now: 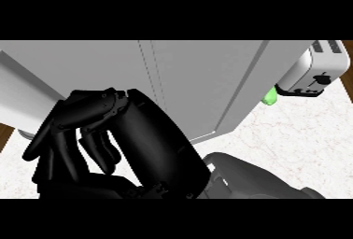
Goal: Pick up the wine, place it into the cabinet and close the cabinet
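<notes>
Nearest, at 7 o'clock: one black hand point(103, 144), fingers curled, nothing seen held; left or right unclear. Grey forearm point(255, 179) at 5 o'clock. Beyond, white cabinet point(200, 84), door seemingly closed. Green wine point(271, 97) at 2 o'clock, behind cabinet's edge, well apart from hand; axis untellable. Toaster point(314, 74) farthest.

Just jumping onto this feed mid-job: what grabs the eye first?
A big black hand fills the lower left, fingers curled, close to the camera. Behind it stands the white cabinet, filling the upper middle. At the upper right sits a toaster on the marble counter, with something green peeking out beside the cabinet's edge.
</notes>
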